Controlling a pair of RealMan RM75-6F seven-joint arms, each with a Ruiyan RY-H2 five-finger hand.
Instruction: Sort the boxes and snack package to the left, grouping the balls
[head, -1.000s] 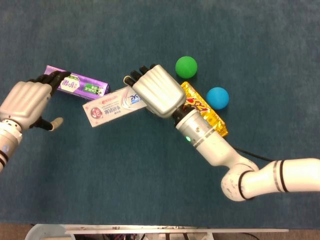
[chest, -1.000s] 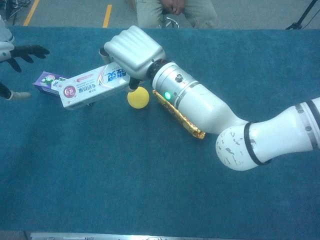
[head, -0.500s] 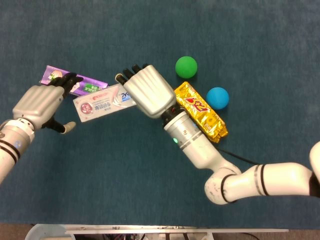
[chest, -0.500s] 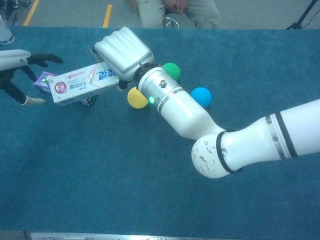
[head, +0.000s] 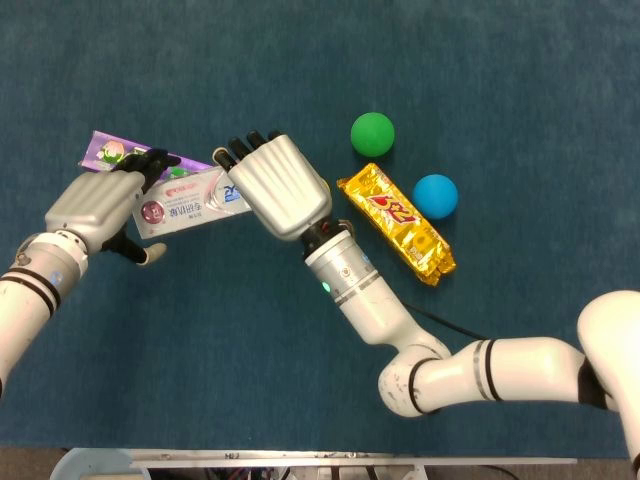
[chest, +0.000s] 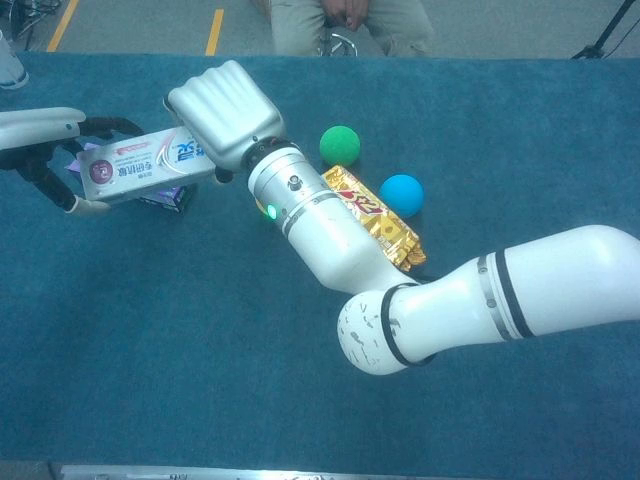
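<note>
The toothpaste box (head: 190, 202) is held off the cloth at the far left by the right hand (head: 277, 185), its right end gripped under the palm. The left hand (head: 95, 205) is at the box's left end, fingers curled around it but contact is not clear; whether it grips cannot be told. A purple box (head: 120, 152) is partly hidden beneath it. The box is judged light, stiff, thin card, easily dented, glossy and a bit slippery; it is best taken across the short width near mid-length, not by the end flaps. The snack pack (head: 397, 222) lies right of centre between the green ball (head: 372, 132) and blue ball (head: 435, 195); foil is judged crinkly, slick, contents crushable, best taken across the middle. Only a sliver of the yellow ball is seen now, beside the right wrist.
</note>
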